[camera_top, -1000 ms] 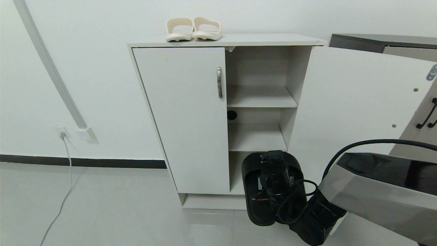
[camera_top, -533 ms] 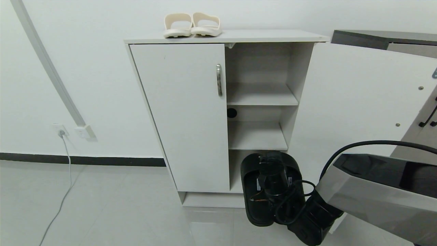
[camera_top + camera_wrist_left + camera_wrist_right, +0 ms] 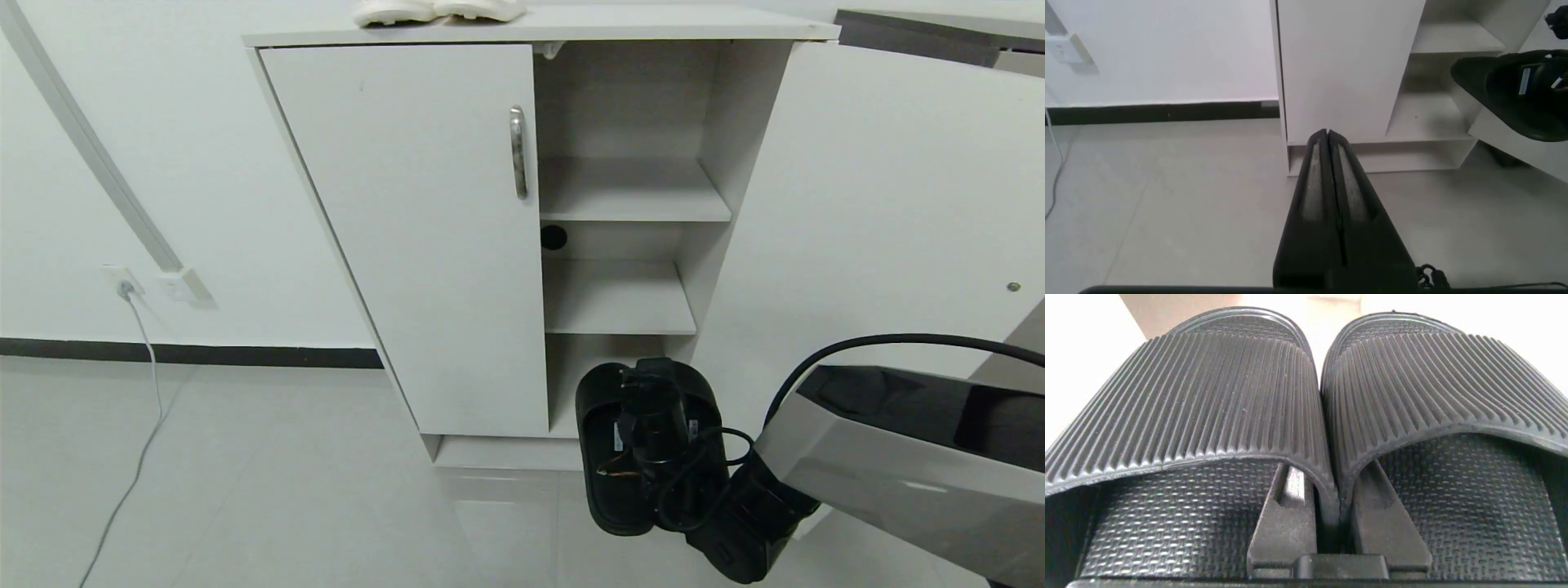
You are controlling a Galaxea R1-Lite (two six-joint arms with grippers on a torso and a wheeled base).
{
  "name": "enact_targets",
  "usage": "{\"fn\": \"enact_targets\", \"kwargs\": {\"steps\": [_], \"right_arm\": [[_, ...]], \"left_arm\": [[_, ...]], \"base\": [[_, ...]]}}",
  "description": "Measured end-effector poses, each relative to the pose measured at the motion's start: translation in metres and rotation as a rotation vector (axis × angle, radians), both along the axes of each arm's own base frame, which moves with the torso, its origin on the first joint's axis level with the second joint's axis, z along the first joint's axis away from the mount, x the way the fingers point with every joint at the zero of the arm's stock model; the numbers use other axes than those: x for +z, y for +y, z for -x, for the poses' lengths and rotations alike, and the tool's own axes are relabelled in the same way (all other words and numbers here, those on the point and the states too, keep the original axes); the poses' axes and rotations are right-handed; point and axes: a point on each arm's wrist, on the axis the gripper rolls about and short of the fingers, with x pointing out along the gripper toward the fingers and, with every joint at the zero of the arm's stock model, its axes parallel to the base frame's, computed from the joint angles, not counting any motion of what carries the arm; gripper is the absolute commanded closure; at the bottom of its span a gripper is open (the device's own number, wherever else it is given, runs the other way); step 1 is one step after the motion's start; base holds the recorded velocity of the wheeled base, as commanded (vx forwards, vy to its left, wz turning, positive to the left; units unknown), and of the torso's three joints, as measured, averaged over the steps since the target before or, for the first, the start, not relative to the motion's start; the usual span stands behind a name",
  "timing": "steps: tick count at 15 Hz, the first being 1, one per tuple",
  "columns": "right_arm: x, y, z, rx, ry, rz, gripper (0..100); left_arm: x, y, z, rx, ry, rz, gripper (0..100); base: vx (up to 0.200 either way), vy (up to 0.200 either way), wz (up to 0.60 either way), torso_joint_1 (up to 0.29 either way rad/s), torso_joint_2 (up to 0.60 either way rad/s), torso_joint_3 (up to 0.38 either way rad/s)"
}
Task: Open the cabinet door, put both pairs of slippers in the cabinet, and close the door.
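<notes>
Head cam shifted, so white two-door cabinet [image 3: 408, 245] sat higher in view; R gripper [image 3: 645, 384] still gripped black ribbed rubber slippers [image 3: 596, 482], fingers [image 3: 1286, 510] pinching their touching inner edges, before bottom compartment beside open R door [image 3: 882, 204]. Cream pair [image 3: 433, 10] lay on cabinet top. L gripper [image 3: 1327, 140] fingers pressed together, empty.

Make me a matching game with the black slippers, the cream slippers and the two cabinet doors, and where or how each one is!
1 black slippers
2 cream slippers
3 left cabinet door
4 right cabinet door

A swung open
B on top of the cabinet
C shut
D held by the right gripper

Pairs: 1-D, 2-B, 3-C, 4-A
</notes>
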Motion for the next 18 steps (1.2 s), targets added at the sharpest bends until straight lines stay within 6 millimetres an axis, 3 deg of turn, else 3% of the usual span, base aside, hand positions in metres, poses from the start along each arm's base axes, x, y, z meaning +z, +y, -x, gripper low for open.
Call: {"fn": "enact_targets", "kwargs": {"steps": [4,9,18], "right_arm": [[-0.002,0.001,-0.004,-0.020,-0.028,-0.012,100],[0.008,0.005,-0.013,-0.009,-0.255,0.001,100],[0.001,0.003,-0.017,-0.017,-0.252,0.017,100]], "left_arm": [[0.000,0.000,0.000,0.000,0.000,0.000,100],[0.000,0.000,0.000,0.000,0.000,0.000,100],[0.000,0.000,0.000,0.000,0.000,0.001,100]], "base": [[0.000,0.000,0.00,0.002,0.00,-0.152],[0.000,0.000,0.00,0.000,0.00,0.000],[0.022,0.000,0.00,0.000,0.00,0.000]]}}
